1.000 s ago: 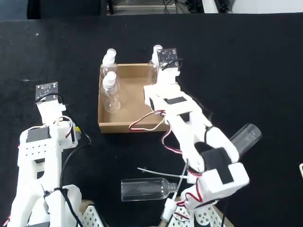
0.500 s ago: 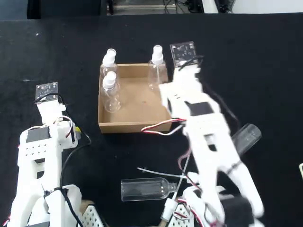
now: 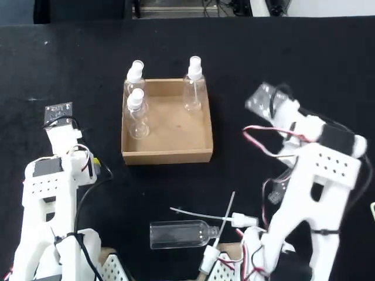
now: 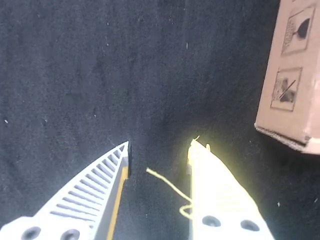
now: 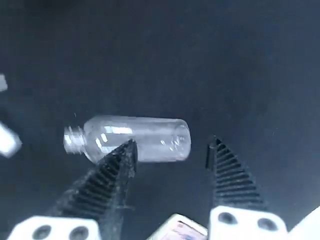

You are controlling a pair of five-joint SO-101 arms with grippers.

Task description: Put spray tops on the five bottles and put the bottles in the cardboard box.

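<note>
High view first: three capped bottles [image 3: 136, 114] stand upright in the cardboard box [image 3: 167, 156] — two along the side nearer my left arm, one at the far opposite corner. A bare bottle [image 3: 179, 234] lies on the black table [image 3: 304, 58] by the arm bases, with loose spray tops [image 3: 243, 220] just beside its neck. Right wrist view shows a second bare bottle [image 5: 135, 139] on its side, probably just under my right gripper [image 5: 173, 144] — fingers spread, gripping nothing. My left gripper [image 4: 160, 144] hangs parted too, near the box's corner.
</note>
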